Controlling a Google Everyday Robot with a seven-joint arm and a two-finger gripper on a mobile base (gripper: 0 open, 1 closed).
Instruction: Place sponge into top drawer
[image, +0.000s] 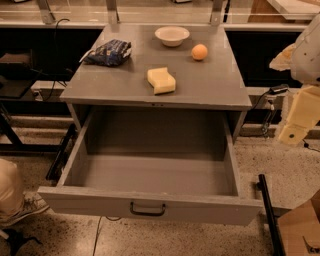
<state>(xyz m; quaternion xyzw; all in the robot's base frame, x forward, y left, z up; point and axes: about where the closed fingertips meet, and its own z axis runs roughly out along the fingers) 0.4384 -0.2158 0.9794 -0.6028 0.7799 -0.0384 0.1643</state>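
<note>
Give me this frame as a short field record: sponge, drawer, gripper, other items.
sponge: on the cabinet top, near its front edge, untouched
top drawer: pulled open, no items visible inside
gripper: far right of view, beside the cabinet, apart from the sponge
other items: white bowl, orange ball, dark snack bag, all on the cabinet top
task state: sponge not yet in drawer

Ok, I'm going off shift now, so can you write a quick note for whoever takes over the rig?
Gripper: at the right edge of view, beside the cabinet, well away from the sponge.
Sponge: on the cabinet top, near its front edge. The bowl and ball are behind it, and the bag is to the left.
Drawer: pulled open, no sponge in it.
Done: drawer open.
Left: grasp the sponge and put it in the drawer.
</note>
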